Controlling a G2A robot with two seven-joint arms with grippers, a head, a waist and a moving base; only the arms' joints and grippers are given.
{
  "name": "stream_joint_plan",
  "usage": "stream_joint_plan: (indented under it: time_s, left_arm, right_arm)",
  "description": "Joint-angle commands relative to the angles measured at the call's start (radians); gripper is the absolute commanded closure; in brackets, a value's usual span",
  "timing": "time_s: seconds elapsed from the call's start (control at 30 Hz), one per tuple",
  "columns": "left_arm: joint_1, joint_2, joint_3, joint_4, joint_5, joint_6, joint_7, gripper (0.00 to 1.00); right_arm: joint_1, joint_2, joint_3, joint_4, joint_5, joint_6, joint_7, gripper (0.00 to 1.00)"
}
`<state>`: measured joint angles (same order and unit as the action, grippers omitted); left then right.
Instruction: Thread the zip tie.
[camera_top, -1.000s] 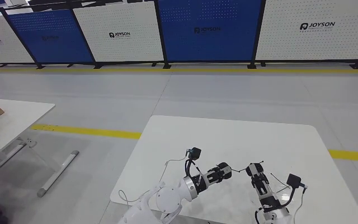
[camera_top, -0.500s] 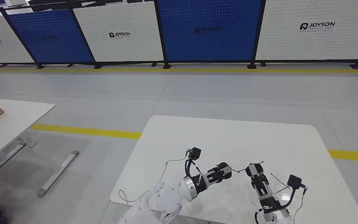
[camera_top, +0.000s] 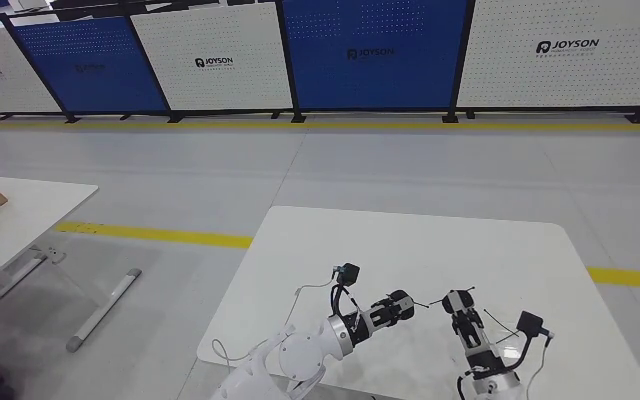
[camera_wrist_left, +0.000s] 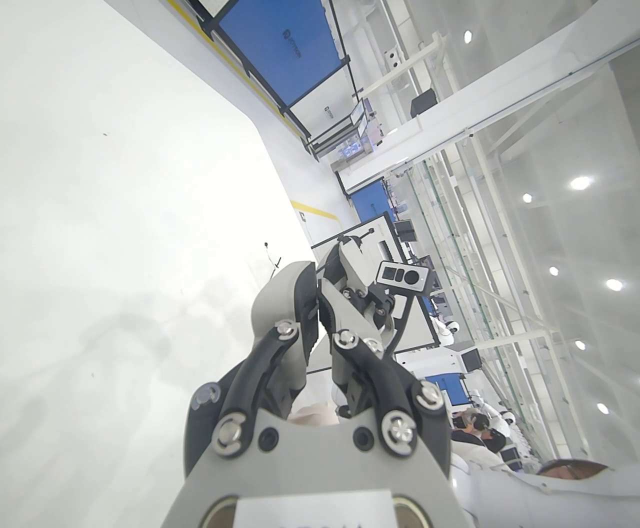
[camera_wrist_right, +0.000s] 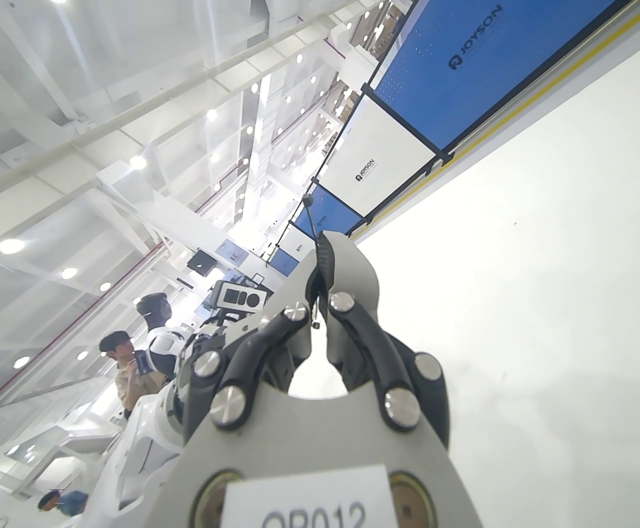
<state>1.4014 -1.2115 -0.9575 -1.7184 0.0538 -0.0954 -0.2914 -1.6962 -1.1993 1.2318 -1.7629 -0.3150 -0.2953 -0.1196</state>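
Clamping the zip tie (camera_wrist_right: 311, 216), the right gripper (camera_wrist_right: 322, 246) hangs well above the white table (camera_wrist_right: 525, 260). Its jaws are pressed tight together on the thin black strap. A short length stands out past the tips and ends in a small blocky head. A thin bit with a small knob shows behind the pads, in the hollow between the fingers.

From the top view, the left gripper (camera_top: 407, 304) and the right gripper (camera_top: 454, 298) point toward each other over the near part of the table (camera_top: 400, 240), near but apart. The zip tie (camera_top: 428, 303) shows as a fine dark line across the gap between their tips.

In the left wrist view, the left gripper (camera_wrist_left: 316, 286) has its jaws clenched, the dark pads meeting with no gap. A thin black strand of the zip tie (camera_wrist_left: 270, 255) pokes out beyond its tips, over the table (camera_wrist_left: 125, 175). It is too fine to tell how far it sits between the pads, or whether its free end touches the table. The right gripper (camera_wrist_left: 346, 250) sits just beyond the left one's tips, with the head end of the strap sticking out of it.

Blue and white partition panels (camera_top: 370, 55) stand across the floor beyond the table.
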Motion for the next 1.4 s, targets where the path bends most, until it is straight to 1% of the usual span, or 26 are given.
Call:
stream_joint_plan:
  time_s: [0.0, 0.13, 0.27, 0.33, 0.7, 0.87, 0.97, 1.27, 1.3, 1.37]
  left_arm:
    - [0.0, 0.0, 0.0, 0.0, 0.0, 0.0, 0.0, 1.0]
    - [0.0, 0.0, 0.0, 0.0, 0.0, 0.0, 0.0, 1.0]
    - [0.0, 0.0, 0.0, 0.0, 0.0, 0.0, 0.0, 1.0]
    - [0.0, 0.0, 0.0, 0.0, 0.0, 0.0, 0.0, 1.0]
    - [0.0, 0.0, 0.0, 0.0, 0.0, 0.0, 0.0, 1.0]
    - [0.0, 0.0, 0.0, 0.0, 0.0, 0.0, 0.0, 1.0]
    - [0.0, 0.0, 0.0, 0.0, 0.0, 0.0, 0.0, 1.0]
    - [0.0, 0.0, 0.0, 0.0, 0.0, 0.0, 0.0, 1.0]
    - [0.0, 0.0, 0.0, 0.0, 0.0, 0.0, 0.0, 1.0]
    - [0.0, 0.0, 0.0, 0.0, 0.0, 0.0, 0.0, 1.0]
  right_arm:
    - [-0.005, 0.0, 0.008, -0.001, 0.005, -0.009, 0.003, 1.0]
    - [-0.012, -0.001, 0.013, -0.003, 0.001, -0.014, 0.008, 1.0]
    - [-0.013, -0.004, 0.011, -0.001, -0.023, 0.0, -0.005, 1.0]
    - [-0.015, -0.006, 0.011, -0.003, -0.015, -0.01, -0.015, 1.0]
    - [-0.013, -0.008, 0.01, -0.003, -0.016, -0.005, -0.014, 1.0]
    - [-0.018, -0.01, 0.002, -0.005, -0.064, 0.003, -0.019, 1.0]
    - [-0.026, -0.012, 0.005, -0.011, -0.052, -0.011, -0.043, 1.0]
    - [-0.026, -0.013, 0.005, -0.011, -0.051, -0.01, -0.044, 1.0]
    - [-0.024, -0.014, 0.007, -0.013, -0.047, -0.008, -0.051, 1.0]
    - [-0.028, -0.016, 0.013, -0.018, -0.045, -0.023, -0.08, 1.0]
